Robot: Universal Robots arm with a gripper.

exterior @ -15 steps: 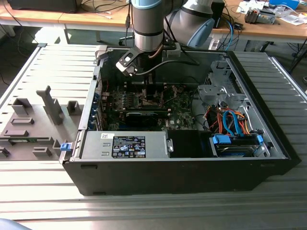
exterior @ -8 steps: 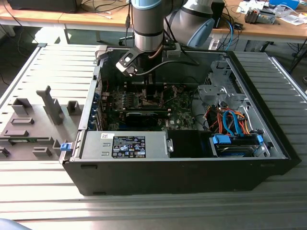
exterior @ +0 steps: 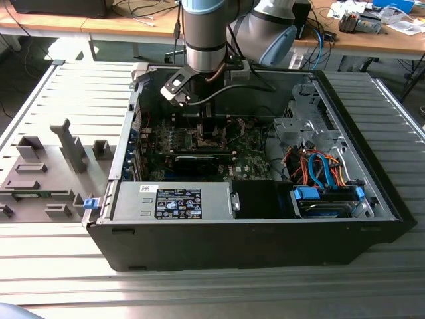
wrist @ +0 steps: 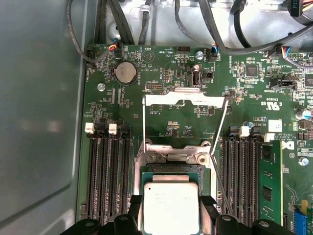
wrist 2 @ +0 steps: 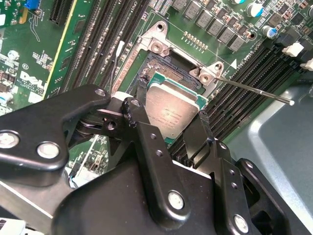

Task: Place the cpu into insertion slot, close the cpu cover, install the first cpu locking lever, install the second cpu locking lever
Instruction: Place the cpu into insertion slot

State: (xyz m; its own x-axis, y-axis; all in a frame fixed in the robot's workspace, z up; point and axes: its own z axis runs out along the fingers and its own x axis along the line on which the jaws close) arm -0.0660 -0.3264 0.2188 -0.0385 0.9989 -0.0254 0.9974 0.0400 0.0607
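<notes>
Plainly the gripper point(wrist 2: 172, 111) is clamped on the cpu point(wrist: 170, 208) by two opposite edges, just over the insertion slot point(wrist 2: 168, 66) (part of it uncovered), so a skewed or offset seating could damage its contacts.

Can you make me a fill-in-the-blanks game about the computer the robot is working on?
1. The pincer is shut on the cpu, which has a ___ metal top.
2. The cpu cover is flipped ___, not closed over the insertion slot.
3. The circuit board around the slot is ___ in colour.

Missing words: silver, open, green.
</notes>
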